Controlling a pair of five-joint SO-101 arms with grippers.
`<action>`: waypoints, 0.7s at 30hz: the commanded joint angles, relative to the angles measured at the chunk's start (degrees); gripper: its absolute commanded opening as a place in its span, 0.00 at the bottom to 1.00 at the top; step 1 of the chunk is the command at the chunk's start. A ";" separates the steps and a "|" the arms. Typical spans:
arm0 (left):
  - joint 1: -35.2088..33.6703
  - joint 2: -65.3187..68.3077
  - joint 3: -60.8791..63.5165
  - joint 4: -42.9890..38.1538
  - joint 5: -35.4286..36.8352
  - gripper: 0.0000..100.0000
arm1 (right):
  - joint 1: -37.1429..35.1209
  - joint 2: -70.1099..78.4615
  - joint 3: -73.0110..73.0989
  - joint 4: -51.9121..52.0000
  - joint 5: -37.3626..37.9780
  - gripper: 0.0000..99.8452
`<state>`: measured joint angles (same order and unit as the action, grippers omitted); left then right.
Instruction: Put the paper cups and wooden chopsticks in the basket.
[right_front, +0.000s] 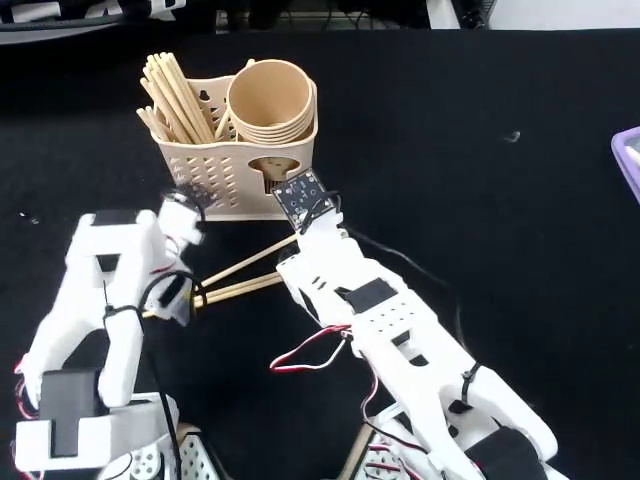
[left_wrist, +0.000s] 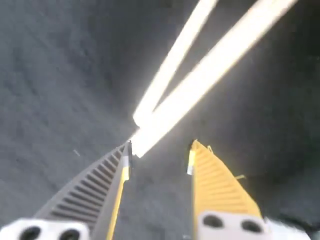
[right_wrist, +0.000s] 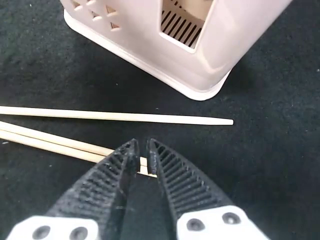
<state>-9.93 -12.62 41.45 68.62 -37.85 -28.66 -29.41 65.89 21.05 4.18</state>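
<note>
Left gripper (left_wrist: 160, 150) released, grey and yellow jaws apart, with the near ends of two loose pale wooden chopsticks (left_wrist: 200, 70) right at the grey finger's tip. Both sticks lie flat on the black cloth table (right_front: 500, 250), running across between the two arms. A third loose chopstick (right_wrist: 115, 116) lies just beside them, on the basket side. Right gripper (right_wrist: 142, 150) has its black jaws all but clenched, with only a thin slit, over the pair's far ends; can't tell if it's pinching them. Behind stands a beige slotted plastic basket (right_front: 225, 175), upright. It holds a bundle of wooden chopsticks (right_front: 175, 90) in the left compartment and a stack of brown paper cups (right_front: 272, 100) in the right.
</note>
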 joint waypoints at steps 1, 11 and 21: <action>1.71 -2.20 0.22 -5.89 -0.44 0.20 | 1.32 0.13 -1.63 -1.23 0.88 0.05; 1.80 -1.49 0.66 -10.99 -0.53 0.20 | 1.32 0.04 -1.71 -1.23 0.88 0.05; 1.80 -1.49 4.70 -11.08 -0.79 0.20 | 1.32 0.31 -1.71 -1.23 0.88 0.05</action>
<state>-8.53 -12.88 45.85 58.07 -38.20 -28.66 -29.41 65.89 21.05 4.18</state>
